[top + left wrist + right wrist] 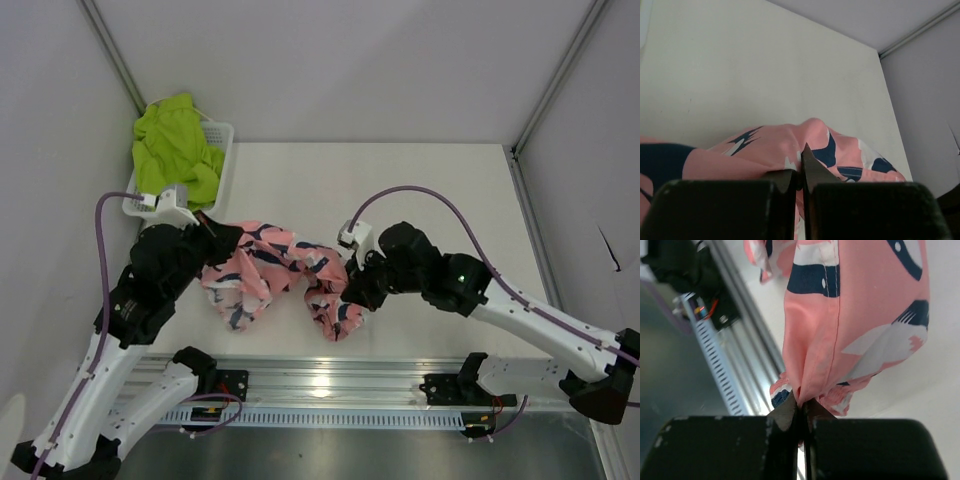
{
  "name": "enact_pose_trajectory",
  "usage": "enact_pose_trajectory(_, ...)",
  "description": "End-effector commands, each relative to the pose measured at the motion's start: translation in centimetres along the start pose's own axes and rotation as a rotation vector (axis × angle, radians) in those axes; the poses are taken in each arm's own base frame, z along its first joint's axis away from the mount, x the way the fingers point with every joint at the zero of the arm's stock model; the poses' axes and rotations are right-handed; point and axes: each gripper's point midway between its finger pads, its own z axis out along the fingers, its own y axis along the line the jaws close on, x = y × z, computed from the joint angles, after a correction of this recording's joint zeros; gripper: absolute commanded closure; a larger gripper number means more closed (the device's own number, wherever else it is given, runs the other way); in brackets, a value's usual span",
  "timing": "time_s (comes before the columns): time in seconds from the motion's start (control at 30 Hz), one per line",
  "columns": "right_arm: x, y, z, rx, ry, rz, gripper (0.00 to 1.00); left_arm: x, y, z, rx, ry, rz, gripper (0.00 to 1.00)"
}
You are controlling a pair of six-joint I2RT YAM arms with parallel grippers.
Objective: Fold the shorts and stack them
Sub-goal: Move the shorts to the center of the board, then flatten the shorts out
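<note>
The pink shorts with navy-and-white print hang crumpled between both grippers over the table's front. My left gripper is shut on their left end; in the left wrist view pink cloth bunches at the closed gripper tips. My right gripper is shut on their right end, and the right wrist view shows a pinched fold of the pink shorts rising from the gripper tips. The lime green shorts sit heaped in the white basket at the back left.
A metal rail with the arm bases runs along the table's near edge. Grey walls close in the left, back and right sides. Bare white tabletop stretches behind the pink shorts.
</note>
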Motion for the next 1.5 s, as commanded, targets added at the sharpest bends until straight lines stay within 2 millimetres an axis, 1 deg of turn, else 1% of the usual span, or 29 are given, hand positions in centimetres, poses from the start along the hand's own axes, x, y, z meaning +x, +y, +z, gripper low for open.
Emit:
enact_pose_trajectory(0.0,-0.2,3.6,-4.3,-0.13,0.021,-0.035,1.0,-1.0,-1.2,-2.4,0.051,0.012,0.047,0.96)
enact_pose_trajectory(0.03,-0.6,3.6,-4.6,-0.132,0.013,-0.033,1.0,-1.1,-1.3,-2.2,0.047,0.012,0.052,0.94)
enact_pose_trajectory(0.07,-0.8,2.4,-4.1,-0.1,0.02,-0.002,1.0,-1.0,-1.2,-1.7,0.037,0.021,0.061,0.94)
enact_pose_trajectory(0.1,-0.8,1.2,-3.6,-0.077,0.031,0.033,1.0,-0.3,-0.9,-0.2,0.012,0.057,0.069,0.94)
enact_pose_trajectory(0.13,-0.8,-0.3,-2.9,-0.063,0.039,0.077,1.0,-0.1,-1.1,1.0,0.016,0.066,0.074,0.94)
enact_pose_trajectory(0.17,-0.5,-3.4,-1.7,-0.056,0.068,0.186,1.0,0.3,-1.1,2.3,0.015,0.085,0.09,0.95)
enact_pose_trajectory(0.2,-0.3,-5.1,-1.0,-0.053,0.076,0.247,1.0,0.9,-0.9,3.6,0.002,0.105,0.1,0.94)
enact_pose_trajectory(0.23,-0.5,-6.7,-0.2,-0.043,0.064,0.311,0.76,2.4,0.1,6.3,-0.047,0.165,0.123,0.81)
enact_pose_trajectory(0.27,0.4,-9.4,1.1,0.005,0.095,0.392,0.5,3.2,0.9,7.7,-0.087,0.199,0.136,0.65)
enact_pose_trajectory(0.3,0.9,-11.4,1.7,0.098,0.11,0.423,0.33,3.4,1.6,8.8,-0.138,0.218,0.148,0.52)
enact_pose_trajectory(0.33,1.3,-12.7,2.1,0.161,0.125,0.441,0.09,4.7,2.7,10.8,-0.198,0.281,0.163,0.4)
enact_pose_trajectory(0.37,1.3,-13.6,2.3,0.22,0.128,0.453,0.06,5.9,3.8,10.9,-0.253,0.342,0.178,0.31)
enact_pose_trajectory(0.4,1.7,-14.6,2.3,0.297,0.133,0.446,0.01,5.8,3.8,11.3,-0.27,0.348,0.184,0.29)
enact_pose_trajectory(0.43,1.4,-14.7,2.3,0.312,0.115,0.437,0.0,5.9,4.0,11.5,-0.283,0.352,0.195,0.23)
enact_pose_trajectory(0.47,2.1,-14.8,2.3,0.323,0.118,0.435,0.0,6.2,3.9,11.3,-0.276,0.35,0.211,0.01)
enact_pose_trajectory(0.53,1.6,-14.5,1.7,0.337,0.063,0.39,0.01,5.5,4.0,10.7,-0.287,0.312,0.22,0.01)
enact_pose_trajectory(0.57,2.9,-14.3,1.7,0.342,0.077,0.38,0.02,5.0,4.0,9.9,-0.284,0.288,0.222,0.01)
enact_pose_trajectory(0.63,2.9,-13.9,1.1,0.342,0.041,0.371,0.11,4.5,3.7,9.2,-0.262,0.271,0.231,0.01)
enact_pose_trajectory(0.7,4.3,-13.7,1.2,0.343,0.06,0.396,0.17,4.2,2.5,8.1,-0.193,0.247,0.235,0.01)
enact_pose_trajectory(0.77,5.3,-13.6,1.2,0.349,0.073,0.419,0.26,4.8,0.9,7.3,-0.096,0.258,0.253,0.01)
enact_pose_trajectory(0.8,6.7,-13.5,1.5,0.353,0.097,0.437,0.29,5.6,-0.2,6.6,-0.039,0.261,0.268,0.01)
enact_pose_trajectory(0.83,6.8,-13.6,1.7,0.352,0.084,0.453,0.37,5.7,-1.3,6.3,0.006,0.249,0.282,0.01)
enact_pose_trajectory(0.87,7.3,-13.4,1.9,0.343,0.087,0.467,0.39,6.4,-2.7,5.7,0.059,0.255,0.3,0.01)
enact_pose_trajectory(0.97,8.6,-13.4,3.1,0.319,0.084,0.511,0.39,7.9,-4.0,5.0,0.111,0.26,0.338,0.01)
enact_pose_trajectory(1.23,10.2,-14.2,5.0,0.319,0.097,0.555,0.43,11.9,-5.3,4.9,0.273,0.289,0.35,0.01)
enact_pose_trajectory(1.3,10.5,-14.3,5.6,0.308,0.101,0.576,0.45,11.7,-6.4,4.1,0.352,0.268,0.329,0.01)
enact_pose_trajectory(1.33,10.7,-14.4,5.7,0.31,0.104,0.59,0.46,12.5,-6.1,3.9,0.369,0.276,0.323,0.01)
enact_pose_trajectory(1.37,11.1,-14.5,5.9,0.313,0.118,0.6,0.47,11.8,-6.7,3.9,0.392,0.237,0.307,0.01)
enact_pose_trajectory(1.47,11.4,-14.5,6.0,0.322,0.117,0.616,0.49,11.3,-6.6,3.6,0.404,0.185,0.295,0.01)
